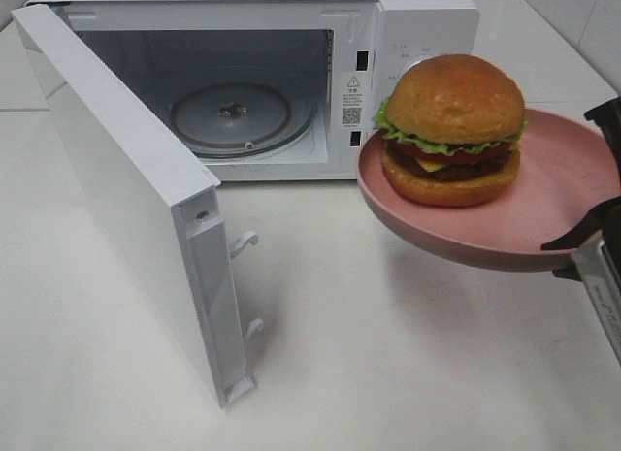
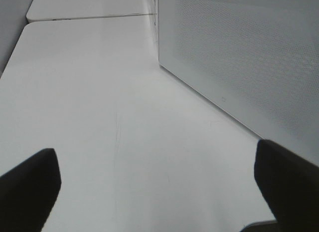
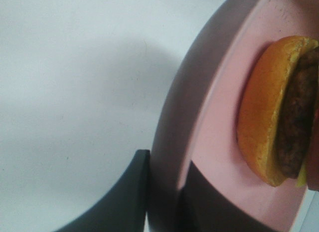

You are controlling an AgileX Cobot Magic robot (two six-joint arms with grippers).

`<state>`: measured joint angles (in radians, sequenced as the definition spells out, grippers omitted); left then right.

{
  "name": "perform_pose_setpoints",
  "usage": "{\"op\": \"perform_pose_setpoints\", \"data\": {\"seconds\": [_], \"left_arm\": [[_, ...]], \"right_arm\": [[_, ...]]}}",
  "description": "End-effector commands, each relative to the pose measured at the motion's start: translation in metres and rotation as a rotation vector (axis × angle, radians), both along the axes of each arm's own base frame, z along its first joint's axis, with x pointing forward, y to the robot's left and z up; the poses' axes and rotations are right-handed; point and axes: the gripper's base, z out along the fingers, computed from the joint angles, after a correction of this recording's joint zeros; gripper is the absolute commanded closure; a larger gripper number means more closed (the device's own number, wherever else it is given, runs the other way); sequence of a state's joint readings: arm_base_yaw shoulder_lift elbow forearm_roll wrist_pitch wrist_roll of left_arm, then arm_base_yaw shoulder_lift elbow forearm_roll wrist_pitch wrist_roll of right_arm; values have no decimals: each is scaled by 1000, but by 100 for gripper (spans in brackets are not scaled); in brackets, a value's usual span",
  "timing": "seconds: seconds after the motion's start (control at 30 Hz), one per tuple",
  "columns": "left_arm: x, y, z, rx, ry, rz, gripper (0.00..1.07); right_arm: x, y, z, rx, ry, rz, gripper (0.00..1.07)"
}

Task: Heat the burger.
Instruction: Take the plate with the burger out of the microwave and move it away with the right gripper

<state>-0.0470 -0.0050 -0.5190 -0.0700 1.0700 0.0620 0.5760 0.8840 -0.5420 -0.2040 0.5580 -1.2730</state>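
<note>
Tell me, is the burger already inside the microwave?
No, the burger sits on the pink plate held in the air outside the open microwave.

High camera overlooks microwave; wrist cameras sit close to table.

The burger sits on the plate, right of the microwave standing behind on the table

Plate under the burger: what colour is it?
Pink; the plate shows best in the exterior high view.
</note>
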Motion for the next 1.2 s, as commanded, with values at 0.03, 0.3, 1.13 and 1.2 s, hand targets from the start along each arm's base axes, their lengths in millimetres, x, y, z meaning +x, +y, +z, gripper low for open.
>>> {"op": "perform_pose_setpoints", "data": {"seconds": [0.03,0.3,1.13,1.2], "left_arm": [[-2,-1,-1,-7,-15,-3,8],[-2,-1,-1,-7,-15,-3,8],[-2,-1,-1,-7,-15,-3,8],[-2,-1,-1,-7,-15,-3,8]], "right_arm": [[0,-6,12,43,-80,-72,107],[1,-17,11,18,-76,-211,107],[-1,-50,13,58,-111,-812,107],[0,-51,13,59,-116,-829,107]]}}
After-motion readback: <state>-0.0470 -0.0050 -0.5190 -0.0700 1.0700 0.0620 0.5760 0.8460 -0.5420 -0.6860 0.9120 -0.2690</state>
